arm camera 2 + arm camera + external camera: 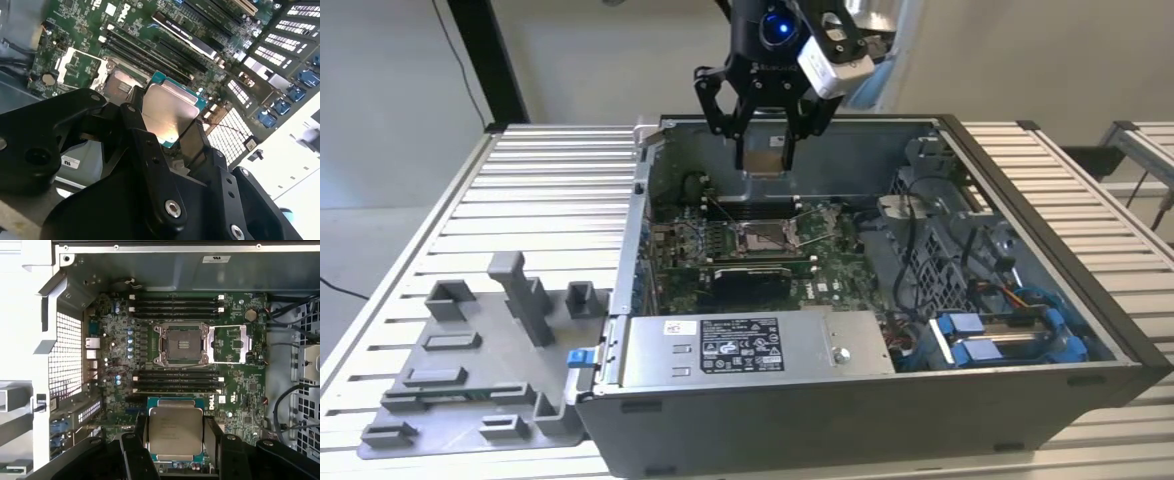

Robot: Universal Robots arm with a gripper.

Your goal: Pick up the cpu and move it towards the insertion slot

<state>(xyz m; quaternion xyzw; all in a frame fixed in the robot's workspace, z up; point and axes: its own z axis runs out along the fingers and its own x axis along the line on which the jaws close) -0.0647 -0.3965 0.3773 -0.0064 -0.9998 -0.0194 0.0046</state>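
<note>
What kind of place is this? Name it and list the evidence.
Probably a robotics lab's PC-assembly test bench: an open grey metal computer case lies on a slatted aluminium table, beside a grey plastic fixture tray, while the black gripper holds a silver square cpu.

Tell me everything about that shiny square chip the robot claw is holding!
The chip is a thin square with a pale silver metal face on a teal-green base that peeks out around its edges. The black gripper holds it between two fingers, one on each side, with the flat face toward both wrist cameras. It hangs in the air above the open computer case, over the green board, touching nothing else.
</note>
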